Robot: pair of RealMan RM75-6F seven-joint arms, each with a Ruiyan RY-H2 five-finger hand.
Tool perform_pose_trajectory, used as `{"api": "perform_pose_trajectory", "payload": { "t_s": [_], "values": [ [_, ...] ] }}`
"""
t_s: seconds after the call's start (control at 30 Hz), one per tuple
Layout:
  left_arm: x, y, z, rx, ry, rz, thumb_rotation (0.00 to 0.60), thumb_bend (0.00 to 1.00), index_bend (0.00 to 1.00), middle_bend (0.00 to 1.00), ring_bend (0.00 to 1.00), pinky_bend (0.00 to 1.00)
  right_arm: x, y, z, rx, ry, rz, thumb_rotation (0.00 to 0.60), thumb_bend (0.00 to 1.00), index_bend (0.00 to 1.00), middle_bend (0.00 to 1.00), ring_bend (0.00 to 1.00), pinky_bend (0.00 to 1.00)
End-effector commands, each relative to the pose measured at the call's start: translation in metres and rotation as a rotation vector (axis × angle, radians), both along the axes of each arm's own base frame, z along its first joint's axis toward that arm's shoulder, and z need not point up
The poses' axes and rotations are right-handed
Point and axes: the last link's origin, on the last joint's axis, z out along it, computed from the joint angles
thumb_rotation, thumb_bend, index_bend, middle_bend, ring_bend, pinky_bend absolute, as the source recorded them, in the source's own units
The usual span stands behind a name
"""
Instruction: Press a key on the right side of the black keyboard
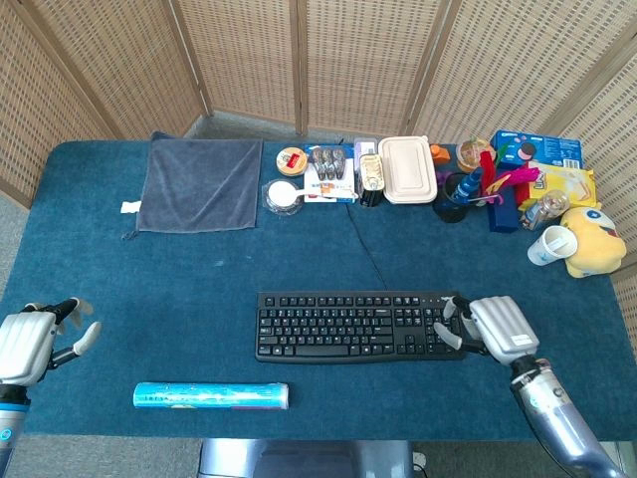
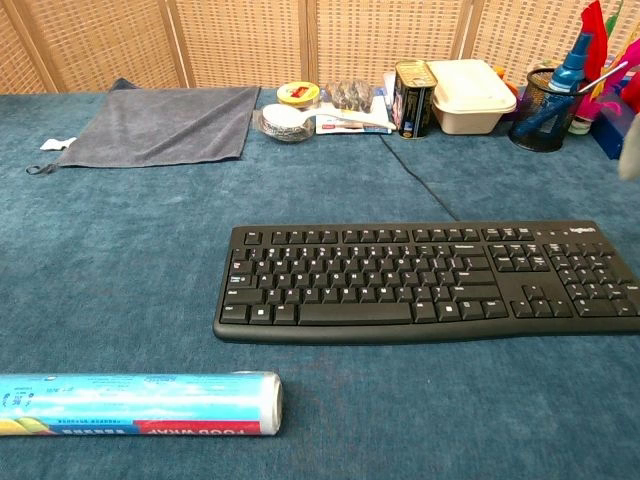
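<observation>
right hand [image 1: 495, 328] sits at the black keyboard's [image 1: 359, 325] 3 o'clock end, fingers spread, nothing held; left hand [image 1: 30, 342] open too.

Matt plastic keyboard [image 1: 360, 325] on napped blue cloth [image 1: 149, 289].

Left hand [image 1: 28, 344], right hand [image 1: 495, 327]: ribbed silver-grey shells, grey fingers [image 1: 445, 340] dark-jointed; glossy silver forearm.

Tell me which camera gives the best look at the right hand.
The head view: it shows the whole right hand at the right end of the black keyboard, fingers over the keys. The chest view catches only a blurred sliver at its right edge.
</observation>
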Motion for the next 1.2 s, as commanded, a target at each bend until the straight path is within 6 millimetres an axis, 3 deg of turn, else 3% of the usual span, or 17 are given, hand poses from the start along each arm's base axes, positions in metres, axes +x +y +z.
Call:
{"api": "perform_pose_trajectory", "payload": {
  "t_s": [0.03, 0.4, 1.2],
  "values": [
    [0.000, 0.001, -0.001, -0.003, 0.002, 0.000, 0.000, 0.22, 0.41, 0.53, 0.59, 0.39, 0.007, -0.014, -0.014, 0.071, 0.053, -0.007, 0.000, 0.36, 0.45, 0.88, 0.98, 0.79],
    [0.002, 0.002, -0.006, -0.022, 0.006, 0.001, 0.000, 0.22, 0.41, 0.53, 0.59, 0.39, 0.005, -0.025, -0.045, 0.103, 0.130, -0.026, 0.000, 0.36, 0.44, 0.88, 0.99, 0.80],
    [0.002, 0.001, -0.007, -0.026, 0.011, -0.001, 0.000, 0.22, 0.41, 0.53, 0.59, 0.39, -0.010, -0.032, -0.074, 0.126, 0.230, -0.065, 0.000, 0.36, 0.42, 0.89, 0.99, 0.80]
  ]
}}
